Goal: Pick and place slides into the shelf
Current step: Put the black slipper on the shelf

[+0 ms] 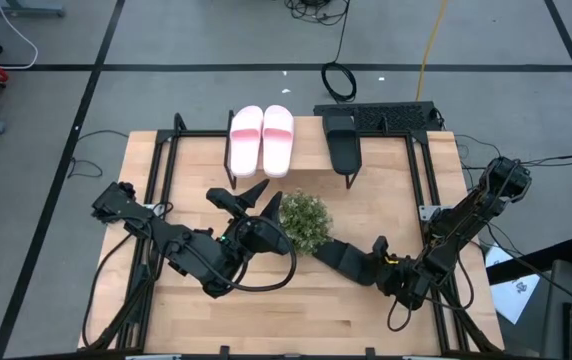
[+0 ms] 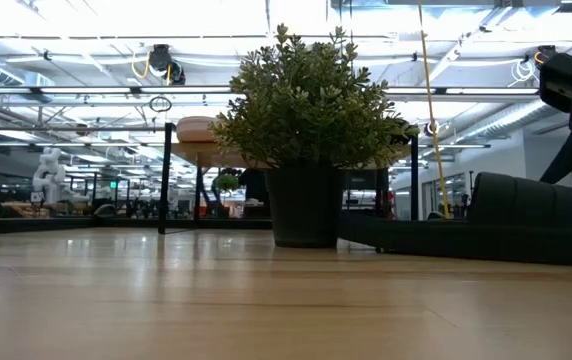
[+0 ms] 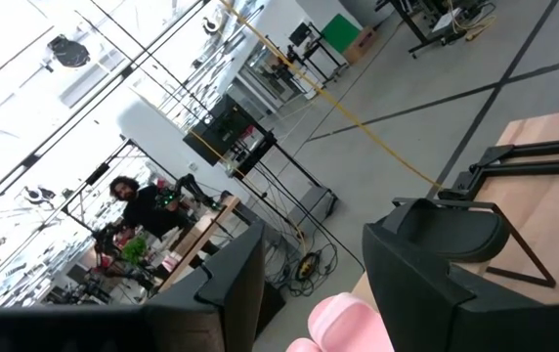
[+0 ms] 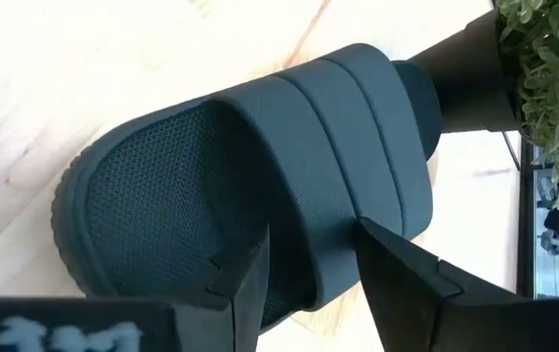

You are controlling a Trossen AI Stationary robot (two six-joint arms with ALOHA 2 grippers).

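Beside the plant (image 1: 305,221) on the bench (image 1: 296,310), my right fingers (image 4: 309,264) sit part open around the near black slide's strap; my left fingers (image 1: 250,194) hover open; pink pair (image 1: 262,139) and other black slide (image 1: 342,143) rest on the far shelf (image 1: 311,165).

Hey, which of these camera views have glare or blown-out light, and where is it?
Low view: ceiling lights wash out the top, leaving the plant backlit. Left wrist view: bright skylights bleach one corner. Right wrist view: tabletop overexposed beside the black slide. High view: evenly lit.

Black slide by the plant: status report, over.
Right gripper part open around black slide at its strap, on the table. Left gripper open, empty, near pink pair. Other black slide shelved. Plant close alongside.
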